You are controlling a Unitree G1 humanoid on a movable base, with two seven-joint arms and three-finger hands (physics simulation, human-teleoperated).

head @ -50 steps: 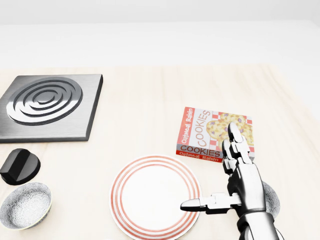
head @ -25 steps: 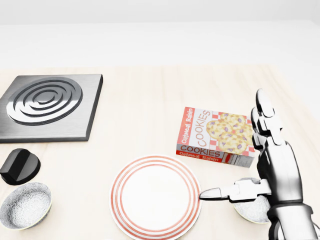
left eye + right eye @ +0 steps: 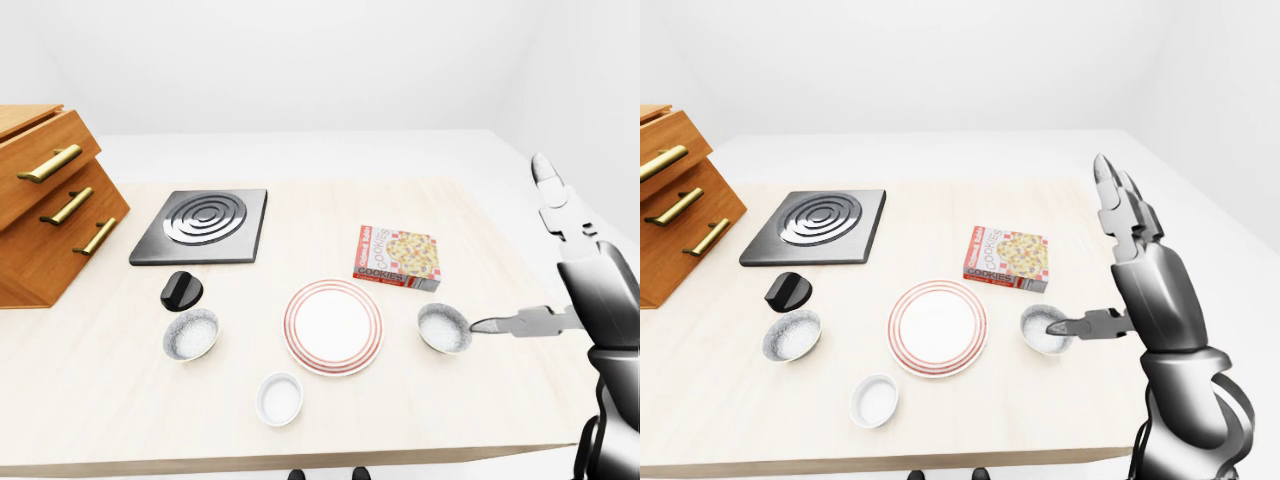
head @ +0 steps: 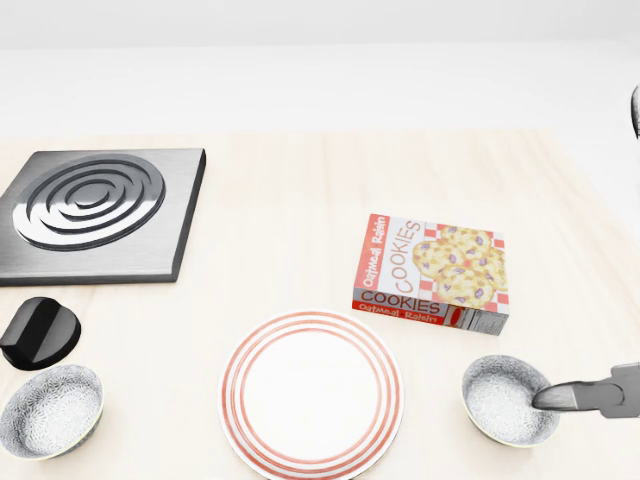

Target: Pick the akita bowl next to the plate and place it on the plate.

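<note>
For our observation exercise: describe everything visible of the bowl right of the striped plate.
The bowl is small, round, pale and speckled inside, seemingly ceramic. It stands upright and empty on the wooden table, right of the plate without touching it. The right hand pokes one fingertip over the bowl's right rim.

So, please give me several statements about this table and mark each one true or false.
1. The plate has nothing on it. True.
2. The right hand grips the bowl at the plate's right. False: its fingers are open, and only the thumb tip reaches the bowl.
3. The cookie box lies flat, above and right of the plate in the head view. True.
4. The black knob sits on the burner. False: it lies below the burner in the left-eye view, apart from it.
</note>
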